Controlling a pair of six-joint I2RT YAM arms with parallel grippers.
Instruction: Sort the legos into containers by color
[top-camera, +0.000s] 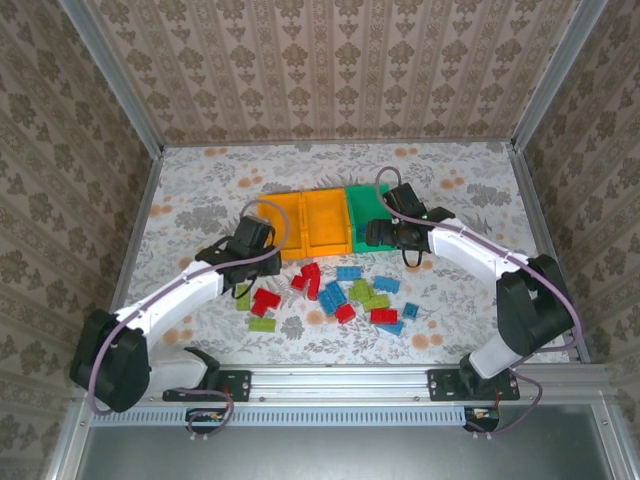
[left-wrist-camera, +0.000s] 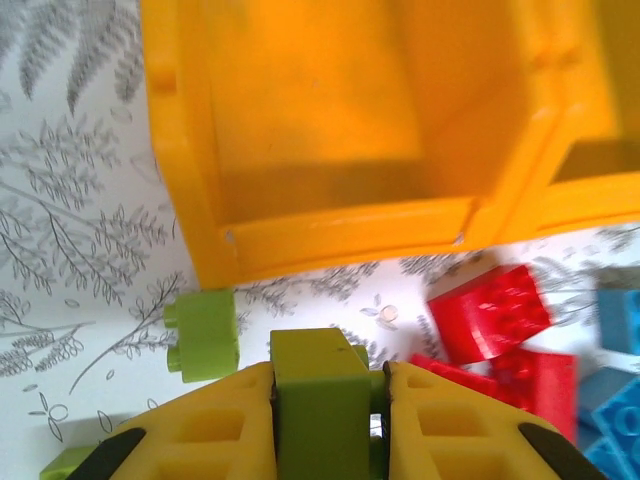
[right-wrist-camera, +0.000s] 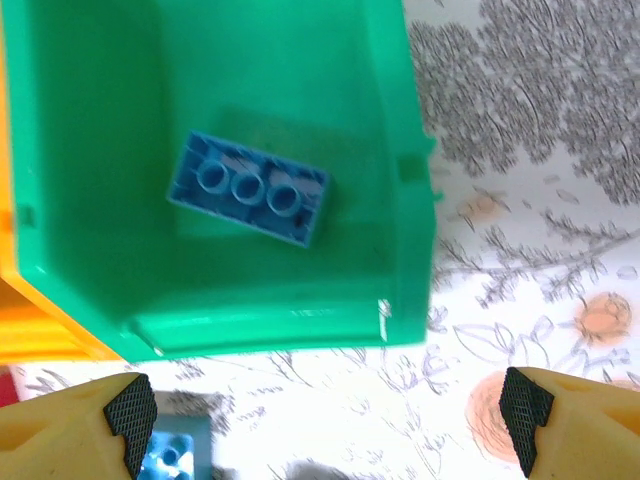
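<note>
My left gripper (left-wrist-camera: 330, 382) is shut on a lime green lego (left-wrist-camera: 315, 405), held low just in front of the left orange container (left-wrist-camera: 200, 190). A second lime lego (left-wrist-camera: 205, 335) lies on the table to its left, and red legos (left-wrist-camera: 490, 310) lie to the right. From above, the left gripper (top-camera: 245, 262) sits near the orange containers (top-camera: 300, 225). My right gripper (right-wrist-camera: 328, 420) stands open and empty over the table, at the near wall of the green container (right-wrist-camera: 410, 120). A blue lego (right-wrist-camera: 248, 188) lies inside that container. Loose red, blue and lime legos (top-camera: 350, 295) are scattered mid-table.
The three containers (top-camera: 345, 195) stand side by side at mid-table. A single blue lego (right-wrist-camera: 175, 445) lies by my right gripper's left finger. Patterned walls enclose the table on three sides, and a metal rail (top-camera: 340, 380) runs along the near edge.
</note>
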